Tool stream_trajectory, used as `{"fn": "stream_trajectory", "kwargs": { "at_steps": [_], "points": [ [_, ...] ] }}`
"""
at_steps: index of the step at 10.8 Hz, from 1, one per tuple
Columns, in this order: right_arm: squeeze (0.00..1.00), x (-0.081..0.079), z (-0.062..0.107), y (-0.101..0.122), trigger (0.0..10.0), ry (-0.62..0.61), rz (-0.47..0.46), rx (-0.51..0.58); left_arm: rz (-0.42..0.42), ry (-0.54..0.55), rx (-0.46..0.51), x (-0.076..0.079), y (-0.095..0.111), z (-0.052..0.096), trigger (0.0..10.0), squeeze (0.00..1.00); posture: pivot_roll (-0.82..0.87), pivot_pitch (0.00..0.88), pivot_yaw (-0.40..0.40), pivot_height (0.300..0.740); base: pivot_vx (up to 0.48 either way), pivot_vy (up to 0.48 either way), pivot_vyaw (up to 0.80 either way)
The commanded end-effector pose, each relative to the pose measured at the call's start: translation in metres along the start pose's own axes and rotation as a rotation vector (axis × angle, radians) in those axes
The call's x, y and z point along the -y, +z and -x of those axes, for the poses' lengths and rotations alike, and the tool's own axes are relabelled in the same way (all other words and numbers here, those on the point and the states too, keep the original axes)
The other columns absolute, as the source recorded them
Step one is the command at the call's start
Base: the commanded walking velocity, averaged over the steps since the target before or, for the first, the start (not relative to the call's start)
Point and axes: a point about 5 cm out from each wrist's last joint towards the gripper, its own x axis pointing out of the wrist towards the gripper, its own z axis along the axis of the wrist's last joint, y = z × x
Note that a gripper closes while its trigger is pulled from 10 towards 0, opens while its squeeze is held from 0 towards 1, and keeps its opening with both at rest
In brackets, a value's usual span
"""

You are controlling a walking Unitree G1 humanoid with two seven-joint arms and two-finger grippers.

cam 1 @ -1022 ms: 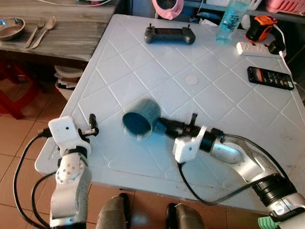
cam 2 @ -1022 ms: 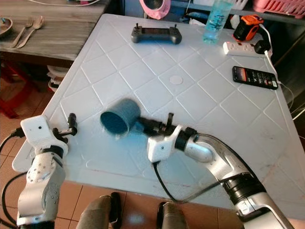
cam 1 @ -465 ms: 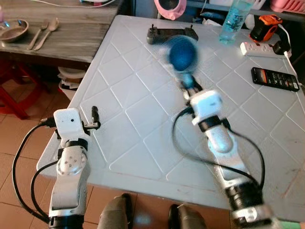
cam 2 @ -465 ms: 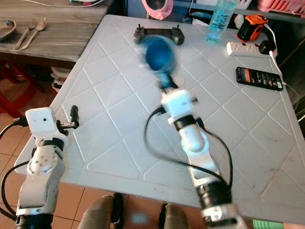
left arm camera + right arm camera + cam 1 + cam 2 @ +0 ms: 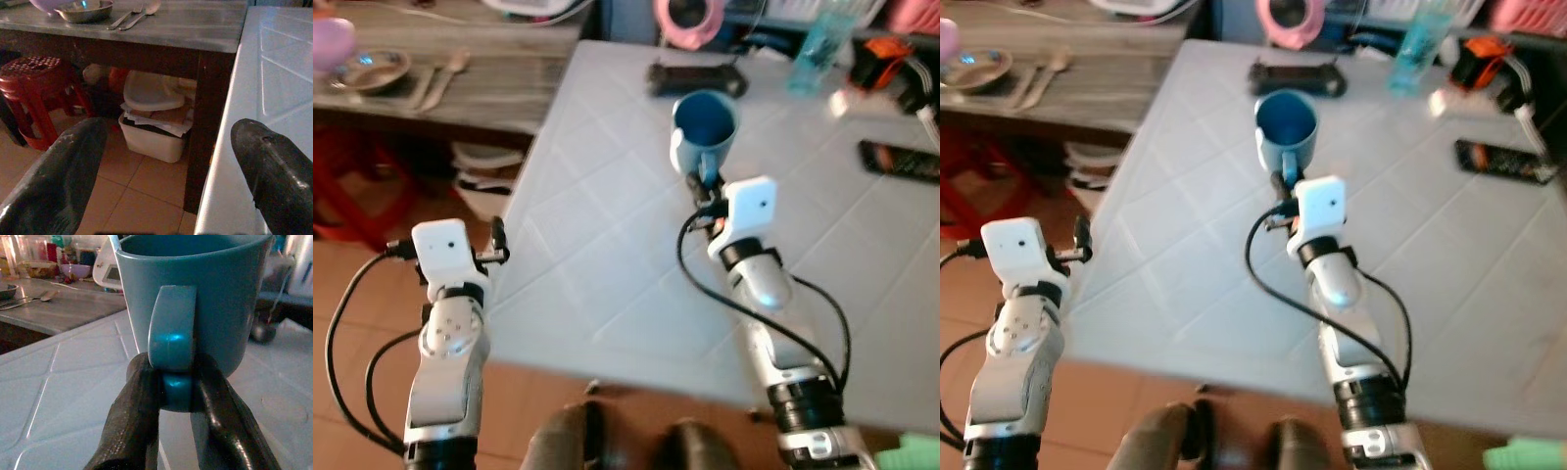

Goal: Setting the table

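While the heads-up views are a bit soft, the big white tabletop (image 5: pixel 607 294) with its diamond pattern takes up most of the scene, and a darker wooden tabletop (image 5: pixel 480 88) sits beside it off to the robot's left. Over the white one, the right arm reaches forward and the right gripper (image 5: pixel 177 399) has its jaws clenched on the lower part of the handle of a blue mug (image 5: pixel 705 132). The mug is upright with its mouth facing up, near the middle of the white tabletop, with its base held clear of the surface. The left gripper (image 5: pixel 166 171) hangs at the left edge of the white tabletop, jaws released and spread wide with nothing between them; below it there's a red stool (image 5: pixel 34 88) and a white bin (image 5: pixel 156 132) under the wooden tabletop. At the far end of the white one lie a black controller (image 5: pixel 693 78), a clear bottle (image 5: pixel 818 49) and a black phone (image 5: pixel 901 162). On the wooden one sit a metal bowl (image 5: pixel 83 11) and a fork and spoon (image 5: pixel 134 13).
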Motion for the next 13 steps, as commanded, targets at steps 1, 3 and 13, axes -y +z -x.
{"fn": "stream_trajectory", "kwargs": {
  "at_steps": [1,3,13],
  "points": [
    [0.0,0.006,0.005,-0.002,0.0,-0.029,-0.012,-0.016,0.008,-0.024,-0.012,0.002,-0.001,0.003,10.0,0.0,0.07,0.12,0.024,0.74,0.0,0.48,0.0],
    [0.0,0.009,0.008,-0.004,0.0,-0.049,-0.053,-0.043,0.011,-0.079,-0.014,0.005,-0.004,0.004,10.0,0.0,0.06,0.105,0.02,0.74,0.0,0.48,0.0],
    [0.0,0.006,0.003,0.001,3.2,-0.025,-0.107,-0.028,0.033,-0.174,0.083,0.019,0.004,-0.002,10.0,0.0,0.06,0.087,0.011,0.74,0.215,0.397,0.0]
  ]
}}
